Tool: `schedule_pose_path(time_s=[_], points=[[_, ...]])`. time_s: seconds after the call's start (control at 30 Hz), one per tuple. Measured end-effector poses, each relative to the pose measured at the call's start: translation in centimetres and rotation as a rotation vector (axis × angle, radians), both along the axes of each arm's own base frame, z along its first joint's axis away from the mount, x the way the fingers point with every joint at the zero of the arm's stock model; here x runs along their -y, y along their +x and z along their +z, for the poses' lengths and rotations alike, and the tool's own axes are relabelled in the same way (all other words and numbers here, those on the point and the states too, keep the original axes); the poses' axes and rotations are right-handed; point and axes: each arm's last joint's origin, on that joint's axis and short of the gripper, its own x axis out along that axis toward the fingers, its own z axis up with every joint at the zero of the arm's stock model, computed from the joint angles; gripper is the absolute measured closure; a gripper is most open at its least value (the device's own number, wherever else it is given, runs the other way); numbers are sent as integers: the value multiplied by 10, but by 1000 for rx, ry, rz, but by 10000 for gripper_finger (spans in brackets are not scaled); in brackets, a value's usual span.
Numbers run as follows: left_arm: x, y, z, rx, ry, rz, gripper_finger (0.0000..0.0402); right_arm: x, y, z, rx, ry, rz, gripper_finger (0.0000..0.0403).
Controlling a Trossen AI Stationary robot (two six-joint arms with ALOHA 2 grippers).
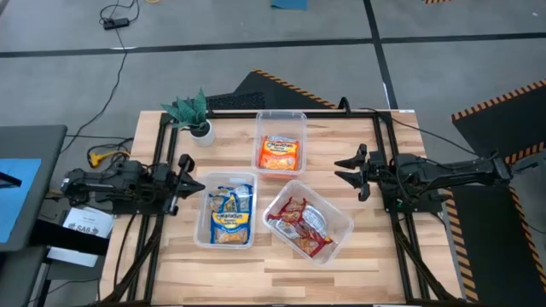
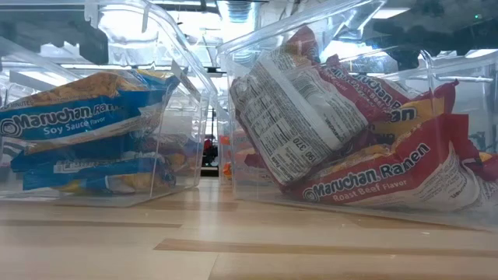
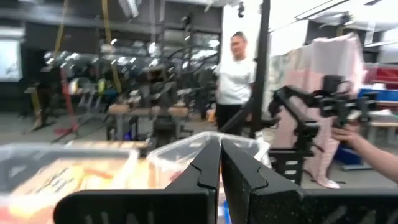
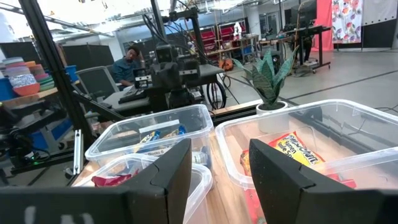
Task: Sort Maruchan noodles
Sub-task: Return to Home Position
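Orange noodle pack (image 4: 293, 151), seemingly, in bin (image 4: 323, 104)

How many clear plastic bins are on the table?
3: top-centre bin holding orange packs, lower-left bin holding blue packs, lower-right bin holding red packs. None looks hidden.

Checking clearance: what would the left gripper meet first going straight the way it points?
Probably none of the bins: the shut left gripper is well above them; it would clear the rims.
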Motion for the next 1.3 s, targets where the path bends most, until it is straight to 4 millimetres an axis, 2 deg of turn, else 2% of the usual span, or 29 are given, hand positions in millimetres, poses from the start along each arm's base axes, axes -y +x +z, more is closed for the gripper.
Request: schedule_pose_path(time_s=[0.1, 0.43, 0.63, 0.83, 1.3], points=[[1, -2, -1, 14, 15, -21, 401, 0, 0, 0, 0, 0, 0, 221], [2, 3, -21, -98, 22, -45, 401, 0, 0, -1, -11, -1, -1, 221], [2, 4, -23, -120, 29, -54, 401, 0, 0, -1, -15, -2, -1, 221], [2, 5, -36, -278, 60, -45, 401, 0, 0, -1, -16, -2, -1, 221], [-1, 5, -37, -309, 23, 44, 401, 0, 0, -2, -12, 33, 1, 221]])
